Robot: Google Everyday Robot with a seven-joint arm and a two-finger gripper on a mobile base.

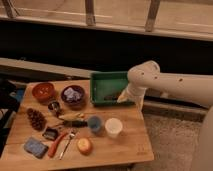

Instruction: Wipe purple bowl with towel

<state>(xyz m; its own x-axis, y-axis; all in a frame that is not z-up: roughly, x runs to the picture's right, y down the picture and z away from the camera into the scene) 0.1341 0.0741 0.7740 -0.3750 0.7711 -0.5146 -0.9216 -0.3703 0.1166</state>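
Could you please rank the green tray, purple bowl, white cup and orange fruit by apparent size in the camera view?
1. Green tray
2. Purple bowl
3. White cup and orange fruit, which look nearly alike, so I won't rank them.
The claw hangs over the tray's right end.

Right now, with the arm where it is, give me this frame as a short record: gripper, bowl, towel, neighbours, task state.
gripper: gripper over the right end of the green tray, away from the bowl
purple bowl: purple bowl on the wooden table, left of the tray
towel: towel, pale, lying inside the purple bowl
neighbours: orange bowl to its left, metal cup in front
also near: blue cup, white cup
task state: gripper not at the bowl or towel; wiping not yet begun
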